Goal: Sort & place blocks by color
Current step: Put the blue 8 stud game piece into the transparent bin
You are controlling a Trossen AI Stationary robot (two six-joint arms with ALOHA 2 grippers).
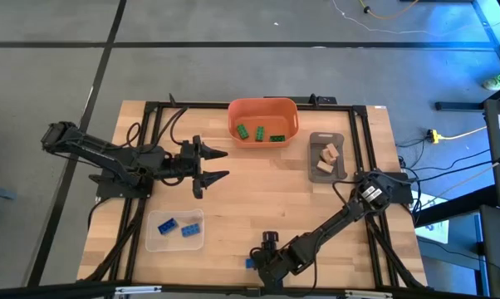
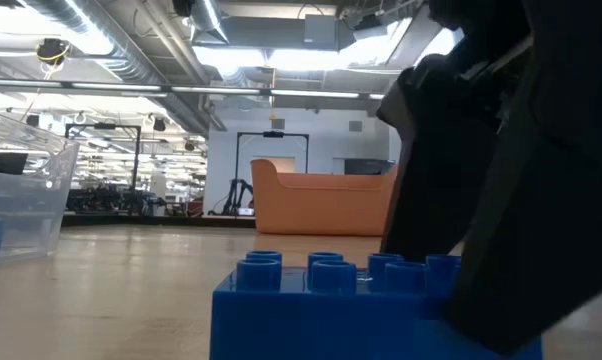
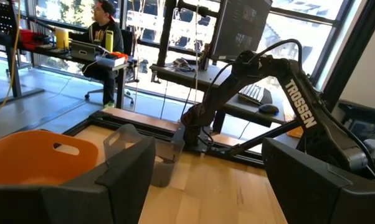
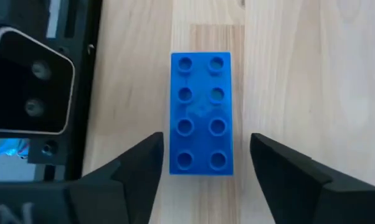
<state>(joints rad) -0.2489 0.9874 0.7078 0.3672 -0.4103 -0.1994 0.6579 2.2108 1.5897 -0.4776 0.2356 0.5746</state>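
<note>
Right tool (image 4: 203, 163) low at the near edge of the wooden worktop (image 1: 258, 183), fingers spread on both long sides of the small blue studded brick (image 4: 201, 113), not yet pinching; left tool (image 1: 215, 164) spread too, well apart.

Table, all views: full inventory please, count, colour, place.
blue block: 1, blue, near table edge, between the right end effector's fingers
blue blocks: 2, blue, in clear tray
green blocks: 3, green, in orange bowl
tan blocks: about 3, tan, in grey tray
orange bowl: 1, orange, far edge, middle
clear tray: 1, clear, near left
grey tray: 1, grey, right of bowl
person: 1, seated in room beyond table
left end effector: open, empty, left of centre
right end effector: straddling blue block, gaps visible
</note>
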